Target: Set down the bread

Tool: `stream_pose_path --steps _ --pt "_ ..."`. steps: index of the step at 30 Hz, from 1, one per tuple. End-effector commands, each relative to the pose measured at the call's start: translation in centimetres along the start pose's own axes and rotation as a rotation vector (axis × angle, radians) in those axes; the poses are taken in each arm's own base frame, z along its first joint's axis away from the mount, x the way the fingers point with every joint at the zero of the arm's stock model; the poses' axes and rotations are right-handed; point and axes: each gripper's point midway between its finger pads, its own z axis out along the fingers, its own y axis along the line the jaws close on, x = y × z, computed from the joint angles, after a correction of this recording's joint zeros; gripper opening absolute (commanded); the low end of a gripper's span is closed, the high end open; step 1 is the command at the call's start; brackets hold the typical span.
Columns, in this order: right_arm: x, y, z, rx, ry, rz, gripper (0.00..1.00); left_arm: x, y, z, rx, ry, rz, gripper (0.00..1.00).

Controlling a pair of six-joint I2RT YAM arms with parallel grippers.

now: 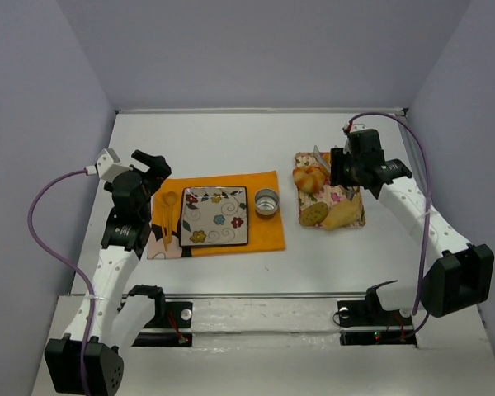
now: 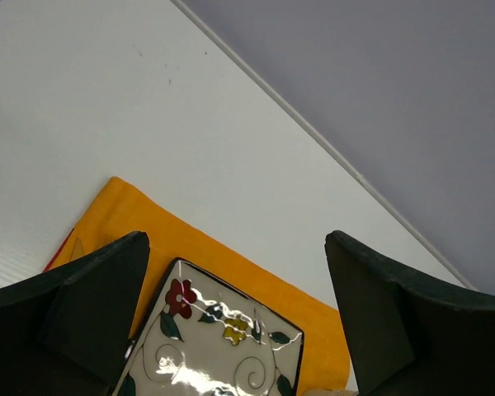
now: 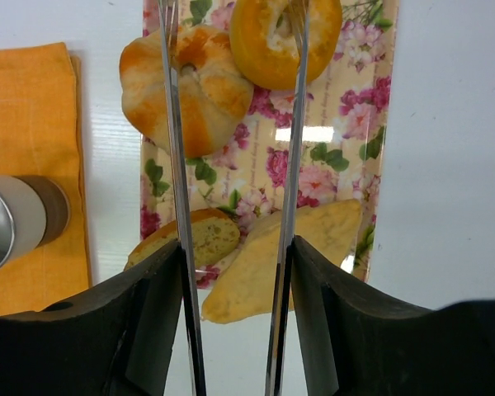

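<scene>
The bread, a golden-brown ring bagel [image 3: 268, 41], lies at the far end of the floral tray [image 3: 346, 124], beside a ridged orange bun [image 3: 200, 87]. My right gripper [image 3: 235, 247] is shut on metal tongs [image 3: 290, 165] and hovers over the tray [image 1: 351, 198]. The tongs are spread. Their left arm crosses the bun and their right arm crosses the bagel. In the top view the right gripper [image 1: 340, 167] hides most of the bagel. My left gripper [image 2: 238, 243] is open and empty near the far left corner of the orange napkin.
A pale yellow wedge [image 3: 301, 247] and a bread slice [image 3: 202, 238] lie at the tray's near end. A metal cup [image 1: 266, 202] and the plate [image 1: 215, 216] sit on an orange napkin [image 1: 268, 235]. Yellow cutlery [image 1: 167, 216] lies left of the plate.
</scene>
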Motion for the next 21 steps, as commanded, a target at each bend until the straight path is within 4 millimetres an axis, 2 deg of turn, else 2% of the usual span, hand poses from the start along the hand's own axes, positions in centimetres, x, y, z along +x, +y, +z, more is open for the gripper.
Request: stream_pose_path --steps 1,11,16,19,21 --pt "-3.4 -0.3 -0.8 0.061 -0.102 -0.022 0.58 -1.4 -0.5 0.1 0.017 -0.056 -0.015 0.99" --pt "-2.4 0.2 2.0 0.079 -0.012 -0.059 0.61 -1.5 -0.5 0.0 0.019 -0.058 -0.015 0.99" --pt "-2.0 -0.9 3.3 0.163 0.021 -0.048 0.6 -1.6 -0.5 0.0 0.016 -0.063 -0.015 0.99" --pt "-1.6 -1.5 3.9 0.206 0.045 -0.04 0.5 -1.7 -0.4 -0.1 0.014 -0.067 -0.017 0.99" --pt "-1.7 -1.7 3.7 0.225 0.039 -0.026 0.38 -1.7 -0.3 -0.1 0.013 -0.068 -0.017 0.99"
